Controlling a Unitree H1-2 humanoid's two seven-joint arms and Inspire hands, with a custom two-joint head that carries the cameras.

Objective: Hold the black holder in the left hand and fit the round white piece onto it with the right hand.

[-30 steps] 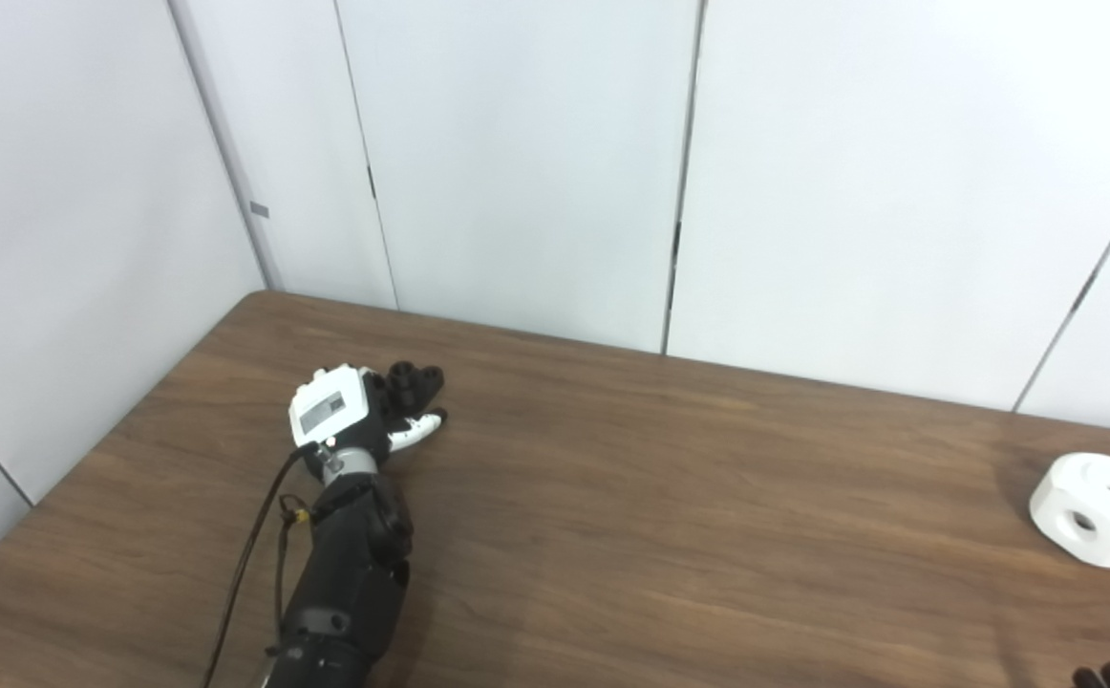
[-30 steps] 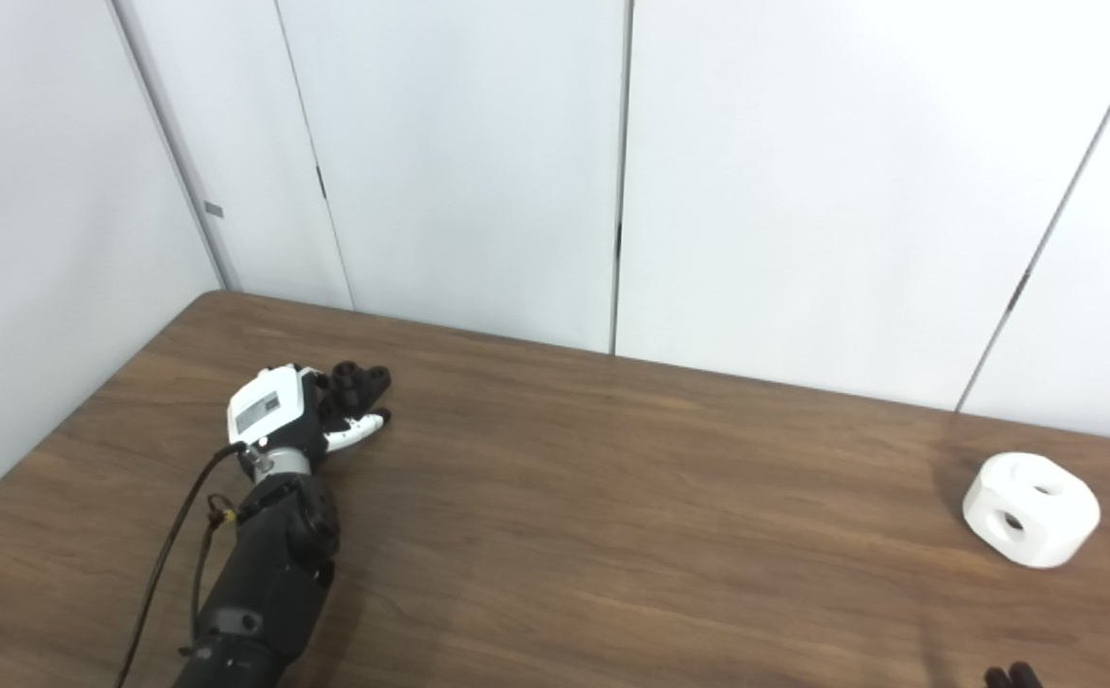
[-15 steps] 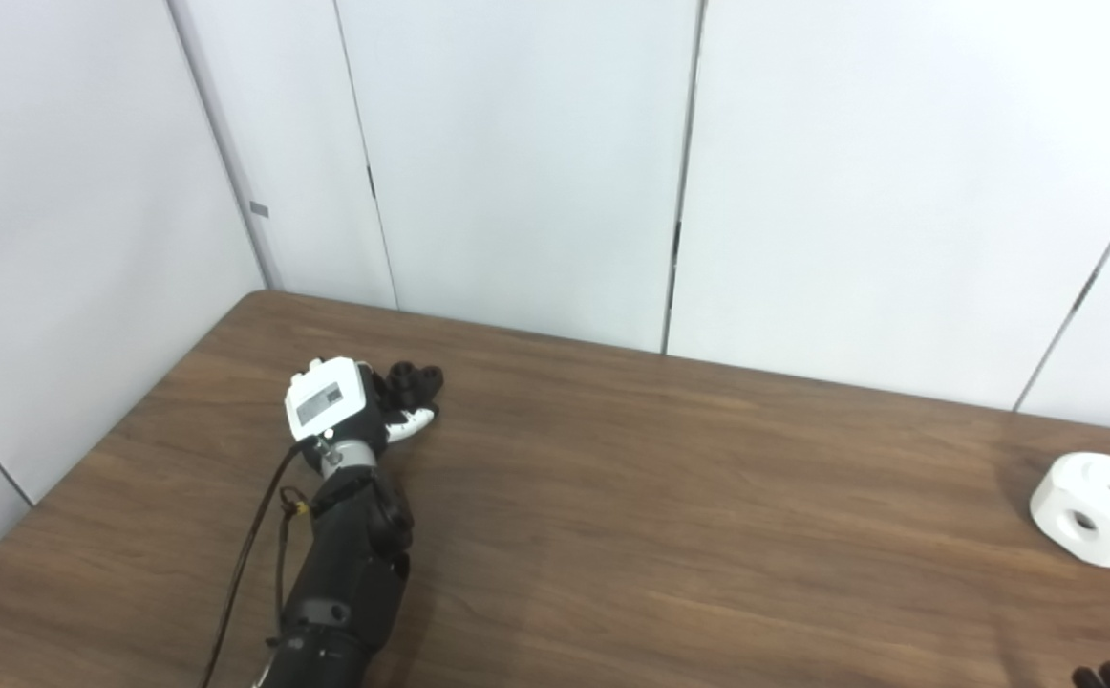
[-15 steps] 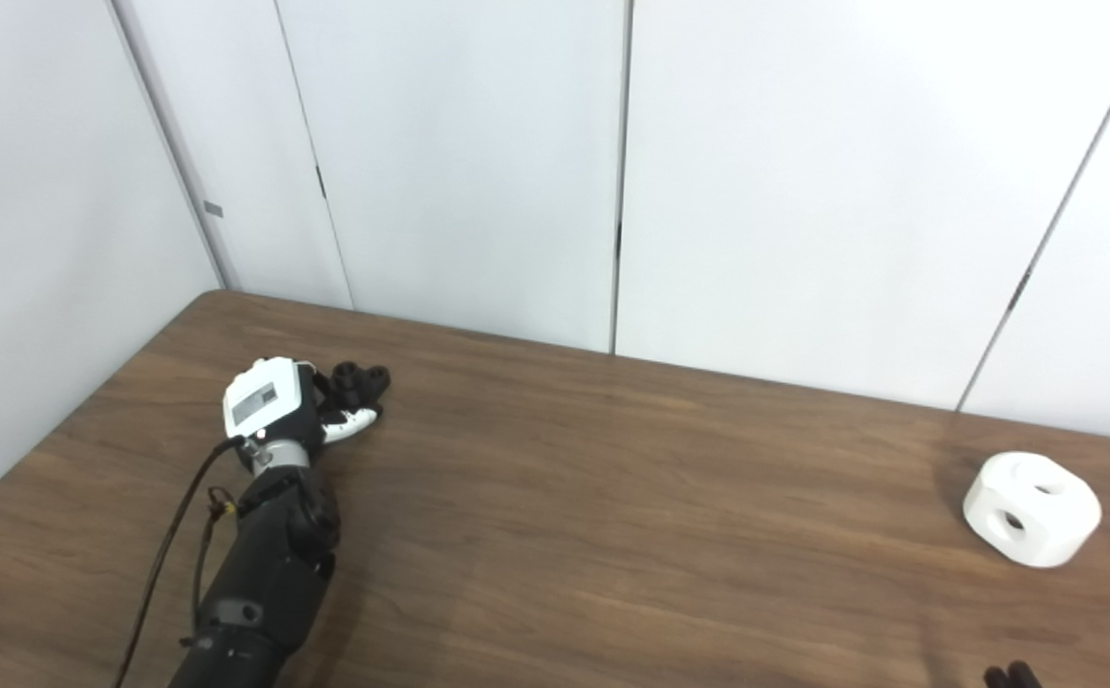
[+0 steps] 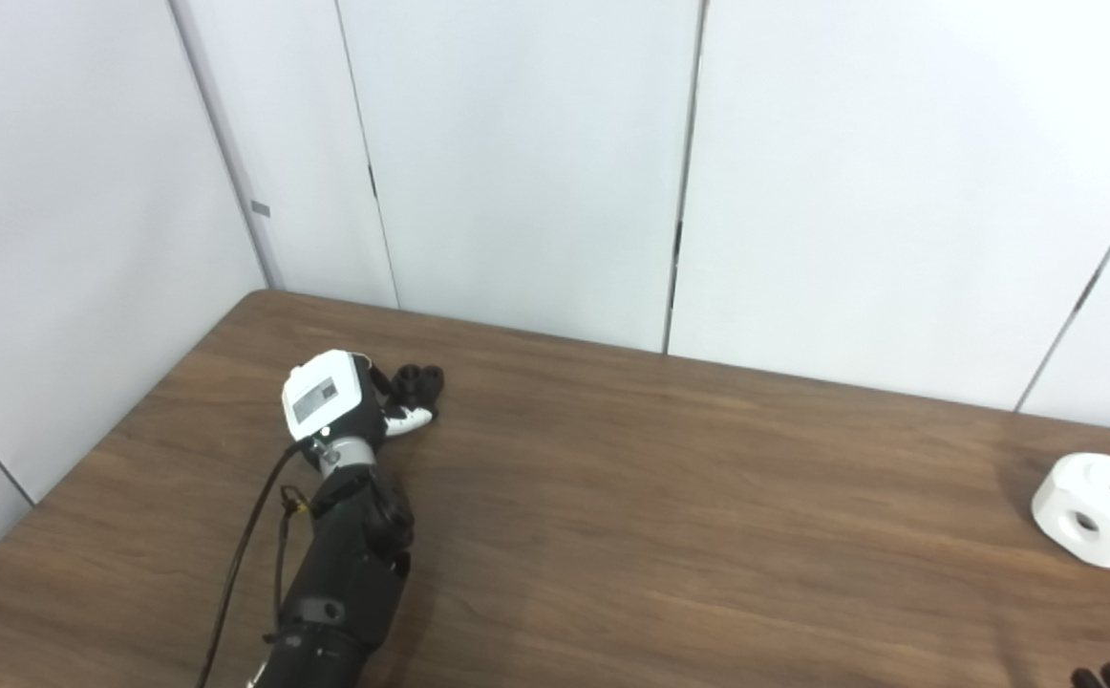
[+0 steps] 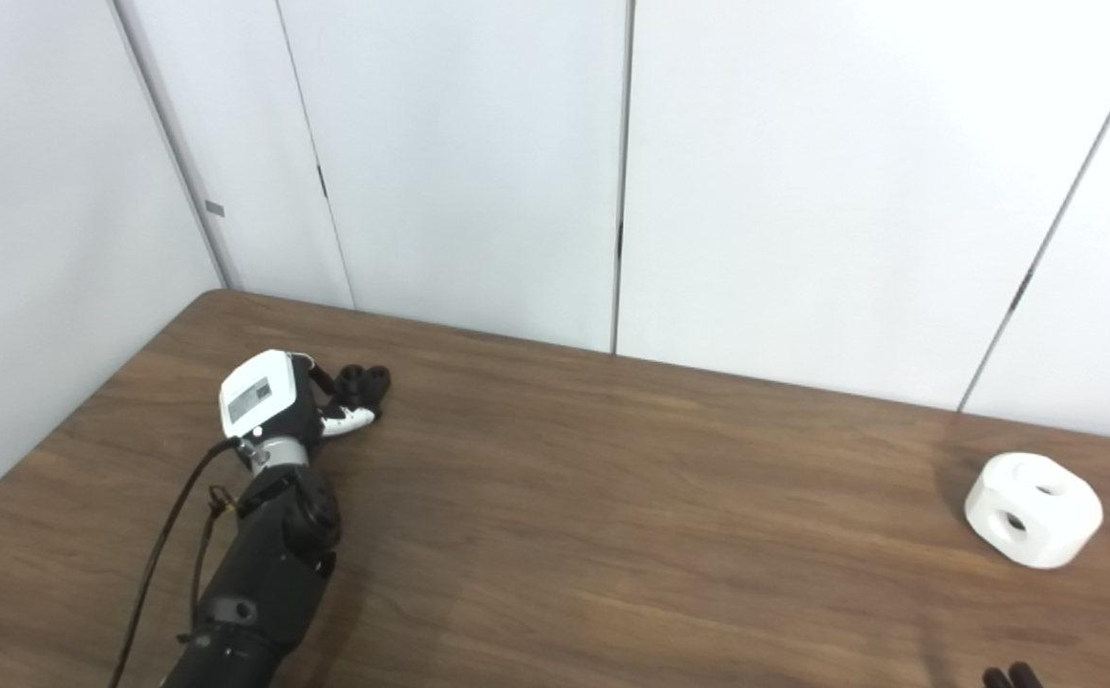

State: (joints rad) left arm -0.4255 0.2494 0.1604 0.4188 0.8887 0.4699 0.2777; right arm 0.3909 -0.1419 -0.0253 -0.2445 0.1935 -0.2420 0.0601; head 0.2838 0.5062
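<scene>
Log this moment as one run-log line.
left hand: at black holder, grip unclear | right hand: waiting | round white piece: untouched, on table

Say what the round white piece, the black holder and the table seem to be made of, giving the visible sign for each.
Round white piece: probably matte plastic, evenly white with smooth rounded edges and clean round holes.
Black holder: too small and dark to tell; possibly plastic, dull with no shine.
Table: wood or wood-look laminate, brown with long grain lines and a soft sheen.
</scene>
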